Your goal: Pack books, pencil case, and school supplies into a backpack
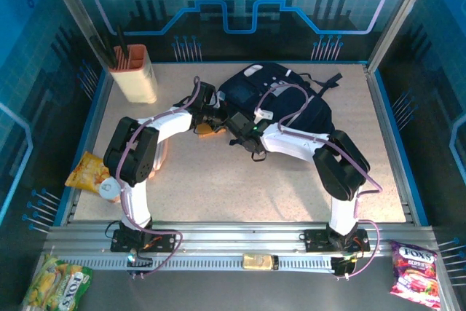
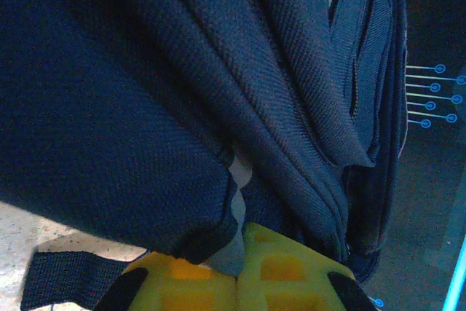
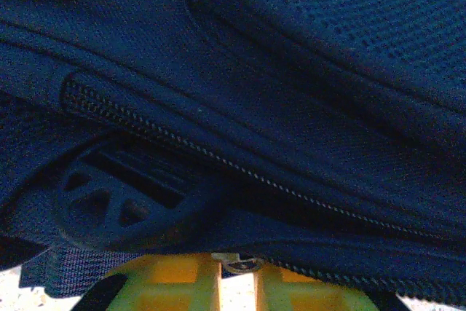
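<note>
Backpack (image 1: 291, 100): navy fabric, lying at the far middle of the table (image 1: 240, 187), with both arms reaching to its near-left edge. The left arm comes in from the left and the right arm from the near right, so the two wrists meet almost side by side against the bag.

Left gripper (image 2: 238, 271): the yellow fingers (image 2: 291, 274) are pressed together, clamped on a fold of the backpack's edge where a pale strip shows. A black webbing strap (image 2: 62, 278) hangs just beside them.

Right gripper (image 3: 237, 285): the jaws stand only narrowly apart, with a small metal zipper pull (image 3: 237, 261) in the gap. Whether they pinch it cannot be told.

Key relation: the zipper track (image 3: 240, 169) lies directly ahead of the right fingers and runs slantwise in the right wrist view, from upper left to lower right. A black plastic buckle (image 3: 109, 205) sits just left of the pull.

Judgement: the right arm is the nearer to the pull. With the left anchoring the fabric, the coming move probably turns on drawing the pull along that slanted line, not across it.
</note>
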Robot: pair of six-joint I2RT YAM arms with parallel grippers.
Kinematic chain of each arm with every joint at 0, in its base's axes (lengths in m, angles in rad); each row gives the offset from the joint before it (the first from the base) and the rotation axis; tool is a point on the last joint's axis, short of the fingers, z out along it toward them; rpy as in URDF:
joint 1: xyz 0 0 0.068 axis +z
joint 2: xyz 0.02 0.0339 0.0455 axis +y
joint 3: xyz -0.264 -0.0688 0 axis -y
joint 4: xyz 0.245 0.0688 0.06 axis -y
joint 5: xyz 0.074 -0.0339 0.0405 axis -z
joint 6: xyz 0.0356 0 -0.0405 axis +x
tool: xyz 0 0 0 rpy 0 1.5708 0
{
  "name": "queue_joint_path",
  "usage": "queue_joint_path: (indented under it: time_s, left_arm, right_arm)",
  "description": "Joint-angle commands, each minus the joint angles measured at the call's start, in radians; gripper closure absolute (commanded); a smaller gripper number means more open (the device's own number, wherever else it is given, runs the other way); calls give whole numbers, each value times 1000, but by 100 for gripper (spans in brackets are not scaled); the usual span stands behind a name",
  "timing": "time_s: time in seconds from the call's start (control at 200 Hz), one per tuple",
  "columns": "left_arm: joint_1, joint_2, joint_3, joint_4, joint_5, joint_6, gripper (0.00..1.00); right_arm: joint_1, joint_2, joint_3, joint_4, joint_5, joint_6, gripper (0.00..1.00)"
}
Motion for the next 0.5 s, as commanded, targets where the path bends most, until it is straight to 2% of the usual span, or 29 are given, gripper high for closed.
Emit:
queue_joint_path:
  time_s: [0.0,0.275,0.41,0.495]
  left_arm:
    - [9,-43,36,-32,36,22,100]
    - [22,-26,54,-50,24,36,100]
    - [21,-25,56,-51,30,37,100]
    - [22,-23,61,-55,33,37,100]
  right_arm:
    - [-26,-66,-56,-59,90,34,85]
    - [-43,-242,-265,-70,89,70,86]
    - [-56,-276,-305,-1,49,-22,86]
    - [-55,-267,-292,42,21,-103,82]
